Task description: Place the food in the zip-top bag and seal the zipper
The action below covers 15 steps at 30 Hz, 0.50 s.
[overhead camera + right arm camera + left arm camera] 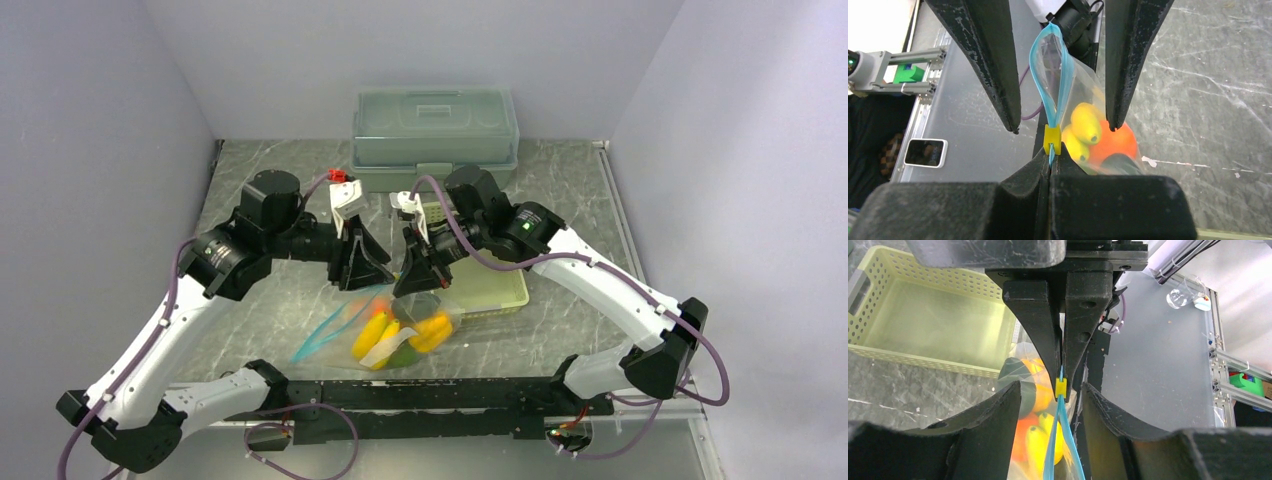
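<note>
Starting with the overhead view, I find the clear floppy zip-top bag (450,312) lying on the grey marbled table (260,310) just ahead of the arm bases. The small toy food (378,330), in yellow, orange and green, is already inside it. The zipper (322,335), a thin teal-blue strip, trails off the bag's left side. The left gripper (362,270) and right gripper (420,275) hang nose to nose above the bag. The pale green slotted basket (495,290) sits beside the right one, and the translucent green lidded box (435,130) stands well behind.

In the left wrist view, the left fingers stand apart, one on each side of the teal strip. The strip runs straight up the middle of the gap to a small yellow plastic slider (1061,386). The right jaws are pinched shut on the strip right at the slider.

In the right wrist view, that pinch shows just below the slider. Beyond it the strip opens into a loop that rises between the left fingers, and I cannot tell whether either finger touches it.

I judge the zipper unsealed along that loop. Its long axis runs from one gripper to the other, and the slider lies between them, hard against the right fingertips. The left gripper is therefore the one placed to close on the slider and draw it along.
</note>
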Motion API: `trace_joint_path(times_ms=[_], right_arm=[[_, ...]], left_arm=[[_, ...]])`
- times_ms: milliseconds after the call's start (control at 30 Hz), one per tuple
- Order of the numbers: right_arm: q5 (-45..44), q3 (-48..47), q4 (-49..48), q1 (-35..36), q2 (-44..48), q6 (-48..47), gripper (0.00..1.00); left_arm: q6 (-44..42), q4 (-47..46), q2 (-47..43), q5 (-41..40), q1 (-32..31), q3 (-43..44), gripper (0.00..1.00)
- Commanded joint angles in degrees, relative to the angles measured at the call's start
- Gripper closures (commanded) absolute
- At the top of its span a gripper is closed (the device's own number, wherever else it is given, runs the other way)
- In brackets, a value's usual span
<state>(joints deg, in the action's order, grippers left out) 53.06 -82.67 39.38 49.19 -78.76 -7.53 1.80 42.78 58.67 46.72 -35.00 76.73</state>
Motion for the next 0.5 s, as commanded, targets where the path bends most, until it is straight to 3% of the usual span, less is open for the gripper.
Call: trace_joint_path(times_ms=[0, 467], right_arm=[[1.8, -3.4, -4.0, 0.2, 0.8, 1.9, 1.00], [1.2, -2.8, -6.0, 0.2, 1.0, 3.5, 1.00]], left_arm=[[1.3, -3.6, -0.6, 2.3, 0.0, -1.1, 0.47], [2.1, -5.6, -0.3, 4.4, 0.0, -2.7, 0.60]])
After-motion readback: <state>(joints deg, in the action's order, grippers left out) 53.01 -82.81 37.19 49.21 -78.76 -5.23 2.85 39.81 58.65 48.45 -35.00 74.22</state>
